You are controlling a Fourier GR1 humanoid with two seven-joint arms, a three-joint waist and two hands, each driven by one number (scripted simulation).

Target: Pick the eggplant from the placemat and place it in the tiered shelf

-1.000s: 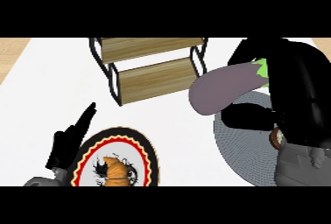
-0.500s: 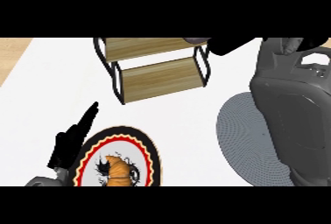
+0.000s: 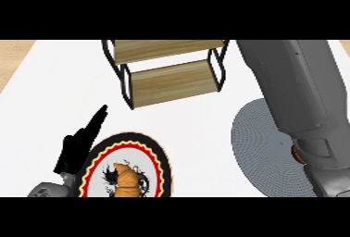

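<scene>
The tiered shelf (image 3: 174, 83) stands at the back of the white counter, two wooden tiers in a black wire frame. Both visible tiers are bare. The round grey placemat (image 3: 256, 139) lies at the right with a small brown thing partly showing on it beside my right arm. My right forearm (image 3: 294, 92) crosses over the placemat and runs up past the picture's top edge beside the shelf's right side. Its hand and the eggplant are out of view. My left hand (image 3: 78, 146) rests at the lower left with straight fingers, holding nothing.
A round plate (image 3: 153, 152) with a red, black and cream rim sits at the front, just right of my left hand, with a brown pastry (image 3: 123, 178) on it. A wooden floor strip (image 3: 14, 55) shows beyond the counter's left edge.
My right arm has stretched farther back past the shelf's right side, taking the hand and the eggplant out of view at the top. The left hand has stayed still.
</scene>
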